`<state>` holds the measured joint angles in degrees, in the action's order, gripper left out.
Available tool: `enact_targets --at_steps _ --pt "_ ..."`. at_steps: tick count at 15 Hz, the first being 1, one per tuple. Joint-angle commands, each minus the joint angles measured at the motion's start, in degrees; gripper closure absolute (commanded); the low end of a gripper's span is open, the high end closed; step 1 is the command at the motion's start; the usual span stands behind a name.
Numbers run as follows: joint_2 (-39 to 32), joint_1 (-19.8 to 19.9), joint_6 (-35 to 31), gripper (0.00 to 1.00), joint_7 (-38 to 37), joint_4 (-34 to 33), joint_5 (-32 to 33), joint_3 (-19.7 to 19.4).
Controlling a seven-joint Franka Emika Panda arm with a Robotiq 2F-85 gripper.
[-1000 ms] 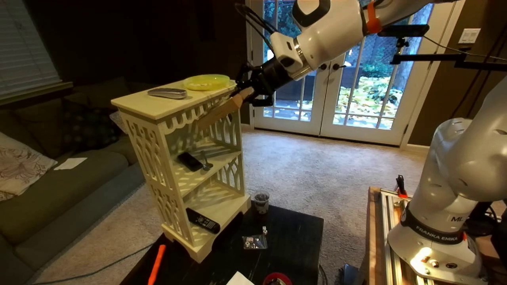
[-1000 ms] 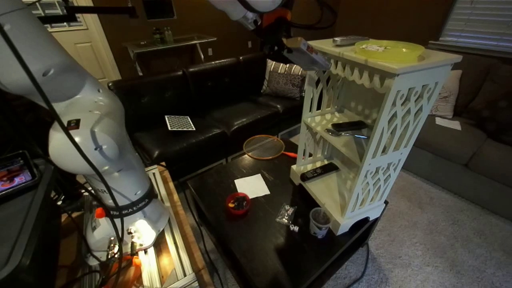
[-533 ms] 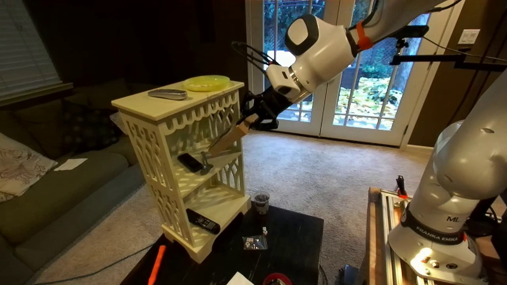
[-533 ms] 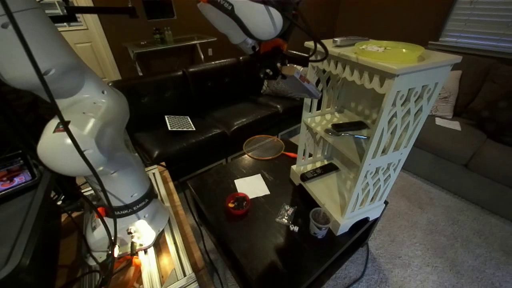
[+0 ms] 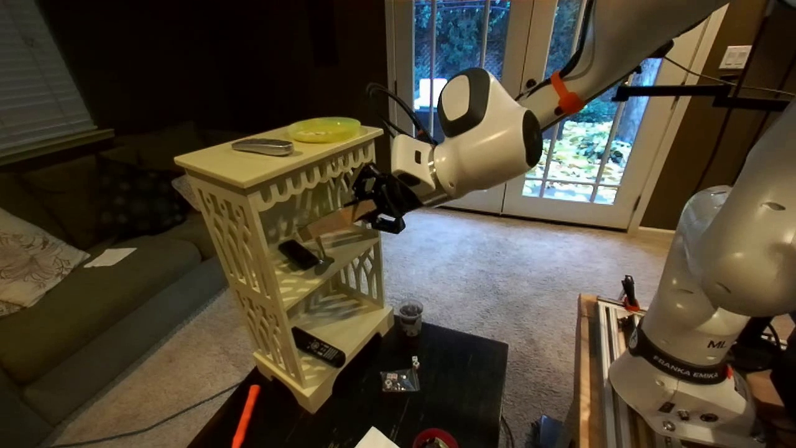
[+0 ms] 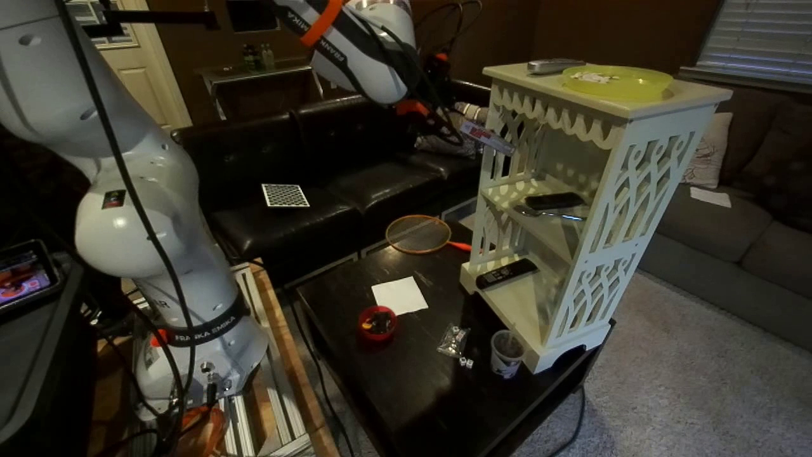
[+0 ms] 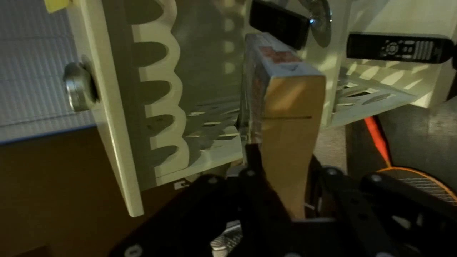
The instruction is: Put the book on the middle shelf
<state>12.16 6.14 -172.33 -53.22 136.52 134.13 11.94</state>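
Note:
The book (image 5: 336, 221), tan on one side with a pale, red-marked edge, is held in my gripper (image 5: 365, 202). It also shows in an exterior view (image 6: 487, 138) and in the wrist view (image 7: 291, 101). My fingers (image 7: 284, 157) are closed on its two faces. The book points, tilted slightly down, at the opening between the rack's top board and the middle shelf (image 5: 295, 285). It is above the middle shelf's level; I cannot tell if its tip is inside. The middle shelf also shows in an exterior view (image 6: 501, 192), where my arm mostly hides the gripper.
On the middle shelf lie a black phone (image 5: 298, 254) and a spoon (image 6: 549, 213). A remote (image 6: 506, 273) lies on the lowest board. The top board (image 5: 214, 163) carries a yellow-green dish (image 5: 324, 130) and a silver case (image 5: 262, 147). The rack's scalloped trim (image 7: 164, 85) hangs above the opening.
The gripper and book have come down from near the top board to the upper opening, then moved toward the rack. The book is now tilted less steeply. The rack's items have not moved.

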Motion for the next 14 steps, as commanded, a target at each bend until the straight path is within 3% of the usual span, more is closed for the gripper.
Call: enact_targets --at_steps 1,2,4,5,10,12,13,14 --pt "-1.4 -2.9 0.5 0.93 -5.3 1.7 4.7 -0.5" --pt "-0.6 -2.3 2.3 0.71 -3.5 1.2 2.0 0.1" --pt "-1.6 -2.7 1.4 0.71 -3.7 2.0 2.5 0.1" --pt "-2.0 -2.6 1.4 0.93 -3.7 2.0 2.7 0.0" --pt "-5.7 -6.2 23.7 0.93 -17.6 2.6 9.6 1.3" --pt "-8.9 -6.7 28.5 0.93 -21.4 3.7 10.4 1.7" --pt "-10.6 -10.3 30.5 0.93 -22.8 4.1 10.7 -1.6" --pt "-12.2 -10.5 32.2 0.93 -24.7 4.4 11.2 -1.6"
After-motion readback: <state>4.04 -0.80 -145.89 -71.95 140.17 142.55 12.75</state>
